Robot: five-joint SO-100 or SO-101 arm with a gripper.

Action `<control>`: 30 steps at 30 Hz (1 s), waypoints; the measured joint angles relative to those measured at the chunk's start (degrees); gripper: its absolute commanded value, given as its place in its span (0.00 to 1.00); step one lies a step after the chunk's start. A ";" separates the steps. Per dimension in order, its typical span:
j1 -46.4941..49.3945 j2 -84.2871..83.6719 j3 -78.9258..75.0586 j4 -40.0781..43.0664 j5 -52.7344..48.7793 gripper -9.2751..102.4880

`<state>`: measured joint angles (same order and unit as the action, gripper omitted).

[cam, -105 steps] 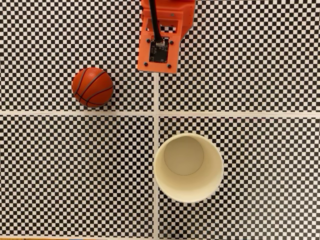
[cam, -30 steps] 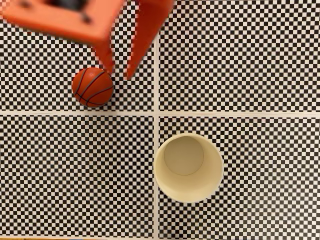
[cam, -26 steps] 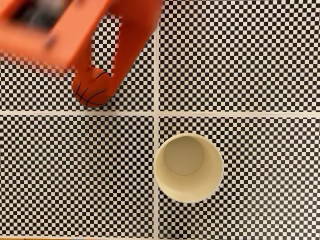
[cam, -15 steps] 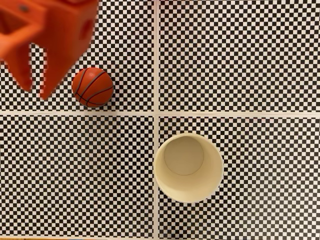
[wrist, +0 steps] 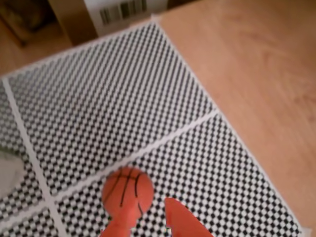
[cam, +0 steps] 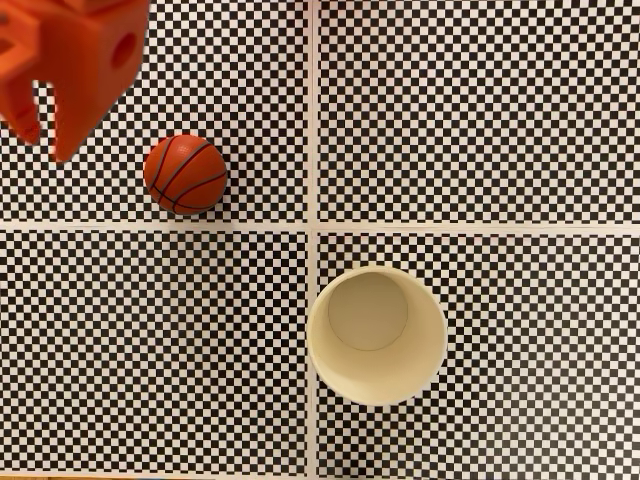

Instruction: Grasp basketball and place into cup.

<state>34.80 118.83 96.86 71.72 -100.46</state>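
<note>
The orange-red basketball (cam: 185,174) with black seams rests on the checkered mat, left of centre in the fixed view. The cream paper cup (cam: 376,334) stands upright and empty, lower and to the right of the ball. My orange gripper (cam: 42,135) hangs blurred in the top left corner, up and left of the ball and apart from it. It is open and holds nothing. In the wrist view the ball (wrist: 127,190) lies just ahead of the gripper (wrist: 149,206), whose left fingertip overlaps the ball in the picture. The cup (wrist: 7,173) is a pale blur at the left edge.
White lines (cam: 314,120) divide the black-and-white checkered mat (cam: 480,120) into four panels. In the wrist view, bare wood (wrist: 256,74) lies beyond the mat's right edge, and a cardboard box with a barcode label (wrist: 118,10) stands past its far corner.
The gripper has swung from the top centre leftwards, passing over the ball, into the top left corner. Ball and cup have not moved.
</note>
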 measured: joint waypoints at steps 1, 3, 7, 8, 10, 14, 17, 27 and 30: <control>-0.35 0.09 0.44 0.26 -0.18 0.14; -1.41 0.62 0.88 1.23 -0.35 0.17; -3.25 1.49 2.02 2.20 -0.09 0.26; -4.04 1.49 2.37 2.20 0.35 0.28; -5.71 1.76 2.99 2.20 1.32 0.33; -7.91 2.20 3.60 2.29 3.52 0.45; -9.93 2.20 4.83 2.29 5.01 0.52; -11.60 -0.53 8.00 6.06 8.26 0.61; -12.22 -5.62 4.04 11.43 9.23 0.59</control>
<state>22.59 113.20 100.90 83.14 -91.23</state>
